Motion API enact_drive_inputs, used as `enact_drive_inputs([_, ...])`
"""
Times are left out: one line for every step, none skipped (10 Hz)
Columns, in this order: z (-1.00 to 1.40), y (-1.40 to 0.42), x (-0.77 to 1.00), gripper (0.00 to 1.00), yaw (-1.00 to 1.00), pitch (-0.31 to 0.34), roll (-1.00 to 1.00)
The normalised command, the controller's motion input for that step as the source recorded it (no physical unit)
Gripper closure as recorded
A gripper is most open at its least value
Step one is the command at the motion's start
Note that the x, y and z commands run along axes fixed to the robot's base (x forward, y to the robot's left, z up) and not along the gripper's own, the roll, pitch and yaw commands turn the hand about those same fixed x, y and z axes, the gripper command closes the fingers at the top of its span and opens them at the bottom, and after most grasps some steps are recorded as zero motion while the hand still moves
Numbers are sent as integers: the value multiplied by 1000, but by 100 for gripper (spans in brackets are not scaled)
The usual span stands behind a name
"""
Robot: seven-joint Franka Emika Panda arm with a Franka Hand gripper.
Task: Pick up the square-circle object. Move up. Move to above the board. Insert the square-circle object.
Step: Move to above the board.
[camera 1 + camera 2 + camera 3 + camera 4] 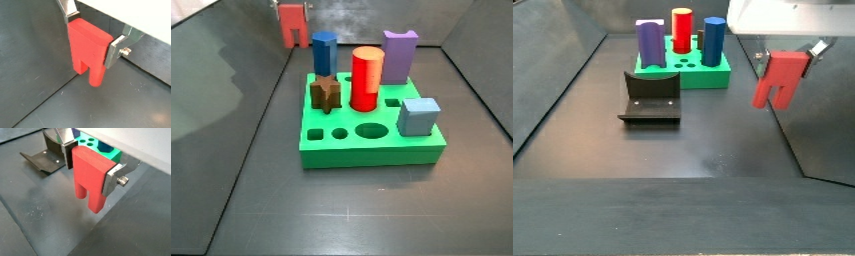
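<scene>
Gripping square-circle object [91, 177], gripper [93, 168]; board [372, 146] holding pegs.

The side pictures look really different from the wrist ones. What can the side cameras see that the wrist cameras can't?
Only side views show all the pegs standing in the board: the red cylinder, blue peg, purple notched block, brown piece and grey-blue cube.

Only the wrist views show, close up, a finger pressed flat on the block, and the bolt on it.

Both kinds show the gripper holding the square-circle object, prongs down, off the floor, beside the board. The fixture also appears in a wrist view.
</scene>
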Motion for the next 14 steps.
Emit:
enact_drive_inputs([1000,-2,-172,100,363,-160,-247])
enact_drive_inputs([1000,-5,-169,100,268,-147,-235])
enact_drive_inputs([1000,-2,-156,100,150,-94,-191])
enact_drive_inputs([1000,0,-145,100,96,-48,-173])
enact_drive_inputs([1000,1,-140,100,68,-25,-161])
enact_drive_inputs([1000,2,-131,100,35,-6,-136])
enact_drive_inputs([1000,3,-125,100,23,5,-123])
enact_drive_inputs([1000,5,-112,100,14,20,-108])
enact_drive_inputs([1000,6,-104,100,8,31,-101])
enact_drive_inputs([1000,11,-88,100,3,51,-88])
enact_drive_inputs([1000,17,-77,100,0,62,-73])
enact_drive_inputs([1000,21,-66,100,-1,65,-61])
enact_drive_inputs([1000,23,-56,100,-3,69,-52])
enact_drive_inputs([904,26,-41,100,-2,71,-44])
